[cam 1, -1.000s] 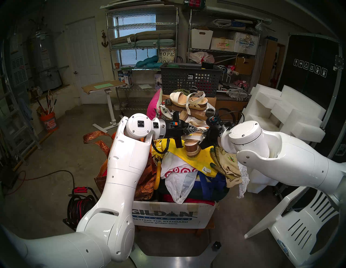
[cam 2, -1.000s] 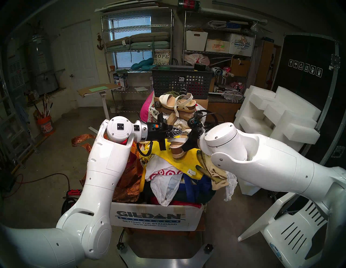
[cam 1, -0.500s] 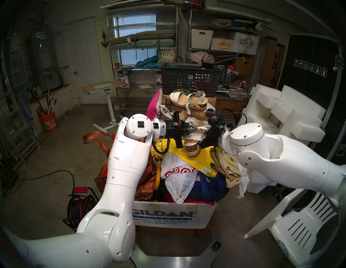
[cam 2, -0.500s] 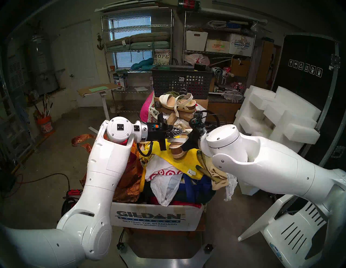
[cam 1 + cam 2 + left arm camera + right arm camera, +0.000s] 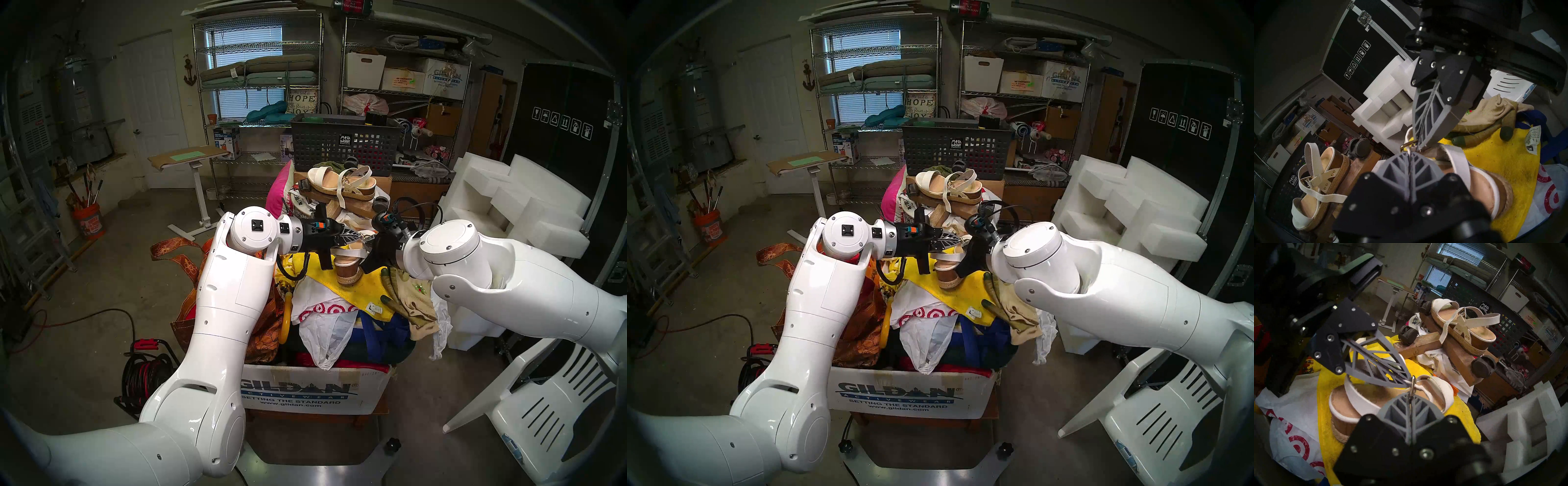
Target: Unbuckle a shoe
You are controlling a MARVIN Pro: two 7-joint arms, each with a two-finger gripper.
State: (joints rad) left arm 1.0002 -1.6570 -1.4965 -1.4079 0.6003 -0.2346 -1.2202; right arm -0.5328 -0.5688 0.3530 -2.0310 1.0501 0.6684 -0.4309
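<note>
Both clenched claws, left claw [image 5: 1409, 151] and right claw [image 5: 1409, 394], pinching the shoe's [image 5: 1390, 400] strap.

Daylight is admitted through the blinded window [image 5: 247, 68] at the rear; the room is otherwise dimly lit. Soft glare is seen on the white arm shells. Strong fisheye curvature and a dark rim are present in all views. In both wrist views, the near gripper bases are rendered blurred and underexposed.
</note>
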